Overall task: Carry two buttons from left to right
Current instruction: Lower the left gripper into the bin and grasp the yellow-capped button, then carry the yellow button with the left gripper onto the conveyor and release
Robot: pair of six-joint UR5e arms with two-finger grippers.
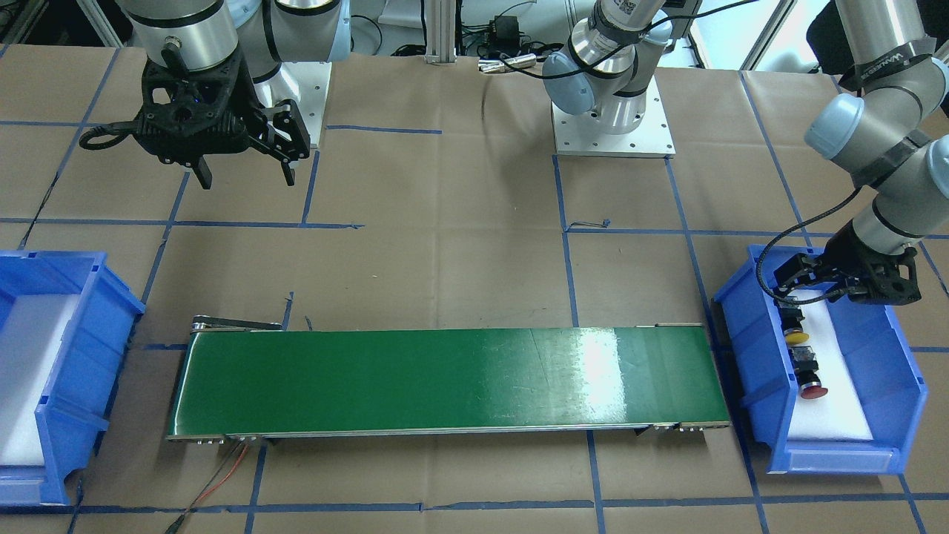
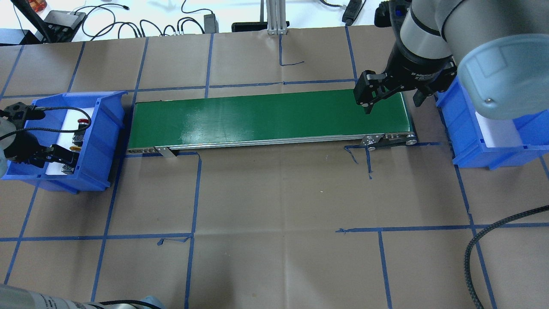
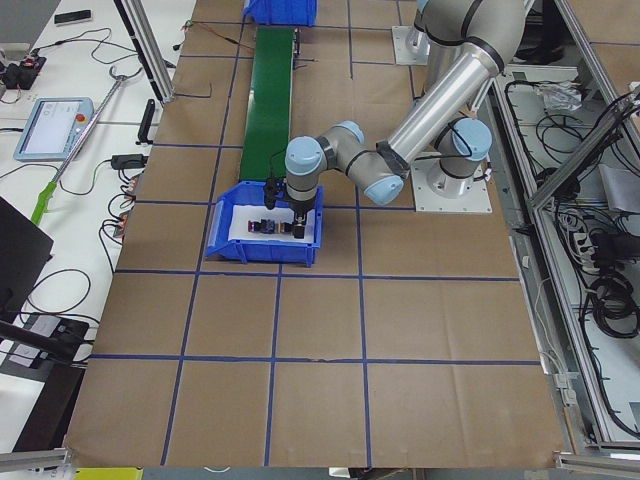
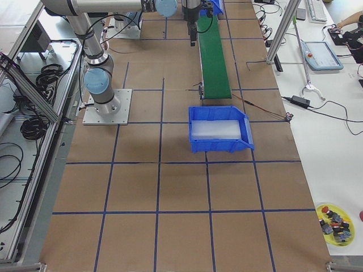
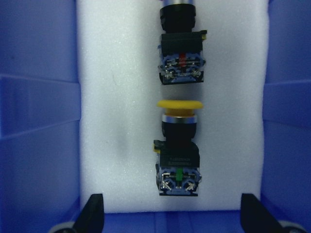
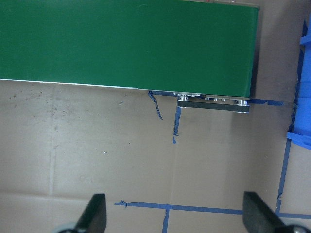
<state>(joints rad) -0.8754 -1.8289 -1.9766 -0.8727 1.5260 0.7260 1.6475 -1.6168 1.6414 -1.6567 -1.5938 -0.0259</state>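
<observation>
Papered table [image 1: 460, 252] | yellow button [image 1: 795, 330], red button [image 1: 809, 378] in bin [image 1: 752, 371] (foam-lined) | left gripper [image 5: 172, 216] spread | right gripper [image 1: 246, 179] spread

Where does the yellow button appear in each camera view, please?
Front-facing: yellow button at right, in the blue bin.
Overhead: button at far left, same bin.
Exterior left: inside the bin, too small to single out.
Exterior right: not visible.
Left wrist: button at centre.
Right wrist: not in it.
Landmark: green belt beside the bin.
</observation>
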